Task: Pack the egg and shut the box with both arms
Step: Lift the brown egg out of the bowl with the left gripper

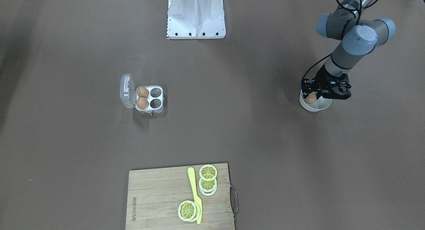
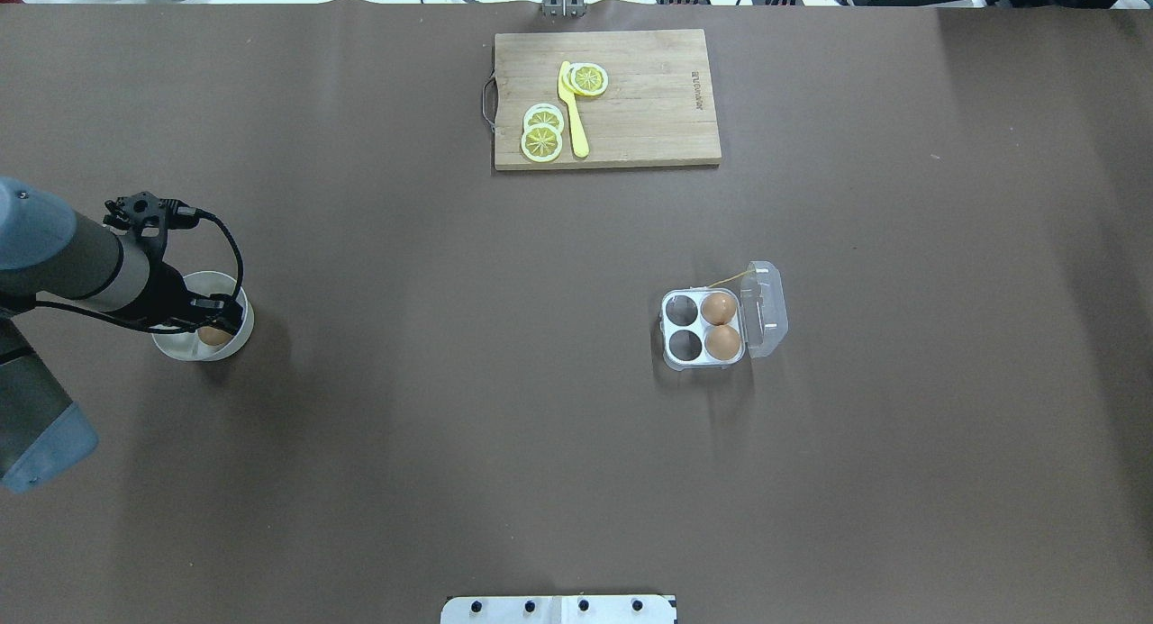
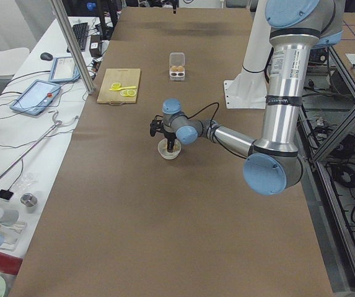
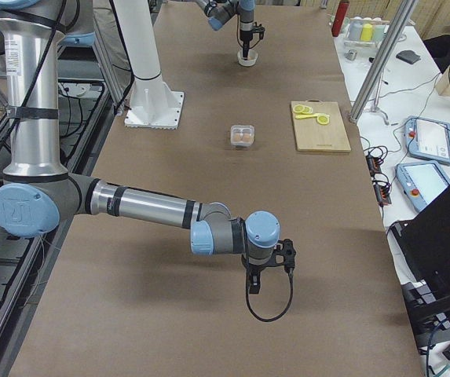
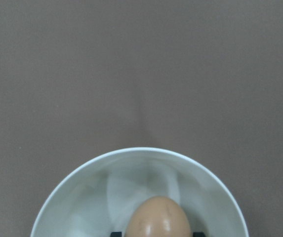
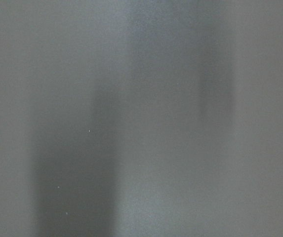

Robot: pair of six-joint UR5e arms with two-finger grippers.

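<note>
Left wrist-mounted view: left claw (image 5: 156,233) grips the egg (image 5: 157,219) inside the white bowl (image 5: 92,197).

Even overhead light, soft shadow beside box (image 1: 149,98) on table (image 1: 66,140), right wrist view blurred grey

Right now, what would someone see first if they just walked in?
The left hand is down in a white bowl, straddling a brown egg, on the robot's left. Mid-table sits the open clear box with two eggs and two empty cells.
</note>
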